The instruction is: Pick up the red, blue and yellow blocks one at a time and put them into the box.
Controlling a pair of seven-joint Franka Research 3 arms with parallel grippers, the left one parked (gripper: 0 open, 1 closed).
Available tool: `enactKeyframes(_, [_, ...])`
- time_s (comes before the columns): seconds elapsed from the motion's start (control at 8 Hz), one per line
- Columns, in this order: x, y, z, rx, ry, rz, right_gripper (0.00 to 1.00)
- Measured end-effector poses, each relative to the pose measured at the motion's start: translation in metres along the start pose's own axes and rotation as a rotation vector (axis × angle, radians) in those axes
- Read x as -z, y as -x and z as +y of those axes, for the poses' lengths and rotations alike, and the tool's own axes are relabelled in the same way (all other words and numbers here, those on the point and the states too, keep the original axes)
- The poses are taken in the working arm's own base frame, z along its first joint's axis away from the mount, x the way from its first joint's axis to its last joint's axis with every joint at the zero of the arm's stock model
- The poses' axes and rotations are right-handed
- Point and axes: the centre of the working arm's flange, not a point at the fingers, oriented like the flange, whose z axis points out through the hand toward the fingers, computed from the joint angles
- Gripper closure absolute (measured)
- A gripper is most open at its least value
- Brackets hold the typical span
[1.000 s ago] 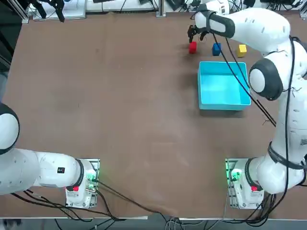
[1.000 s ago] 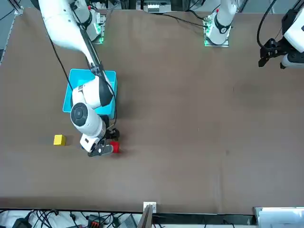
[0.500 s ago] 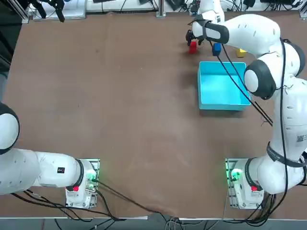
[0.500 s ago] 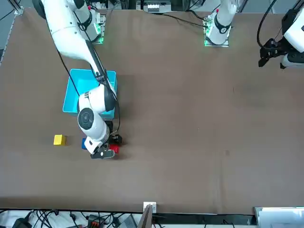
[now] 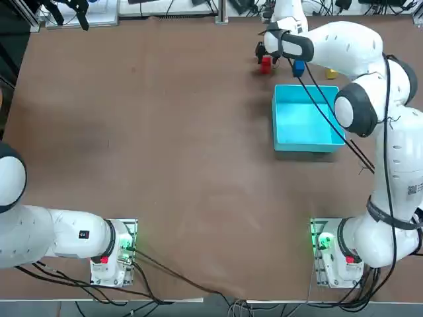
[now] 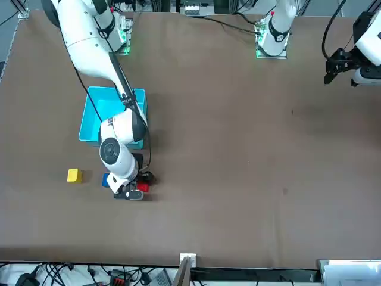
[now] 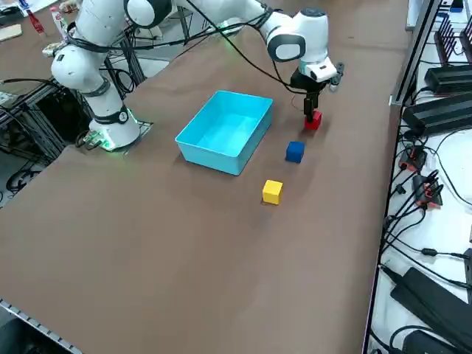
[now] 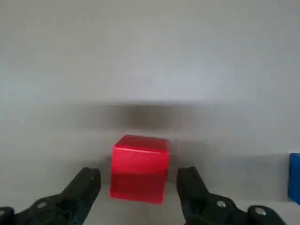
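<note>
Gripper (image 8: pixel 139 187) spread apart, straddling the plain red block (image 8: pixel 139 168), seemingly untouched.

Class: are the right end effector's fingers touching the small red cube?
Apart. The right wrist view shows table on both sides between the small red cube and the open right end effector's fingers.

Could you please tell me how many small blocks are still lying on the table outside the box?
3: the small red cube between the open right tool, the blue cube beside it, the yellow cube farthest along.
</note>
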Motion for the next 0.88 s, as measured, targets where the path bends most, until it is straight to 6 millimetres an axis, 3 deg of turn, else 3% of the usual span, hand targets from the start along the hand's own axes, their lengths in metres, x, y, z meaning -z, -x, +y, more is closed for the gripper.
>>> enactKeyframes(0.62, [-0.014, -0.002, -0.001, -0.044, -0.001, 0.003, 0.01])
enactKeyframes(0.75, [-0.017, -0.002, -0.001, -0.045, 0.000, 0.003, 0.04])
enactKeyframes(0.88, [-0.017, -0.002, -0.001, -0.058, 0.000, 0.002, 0.13])
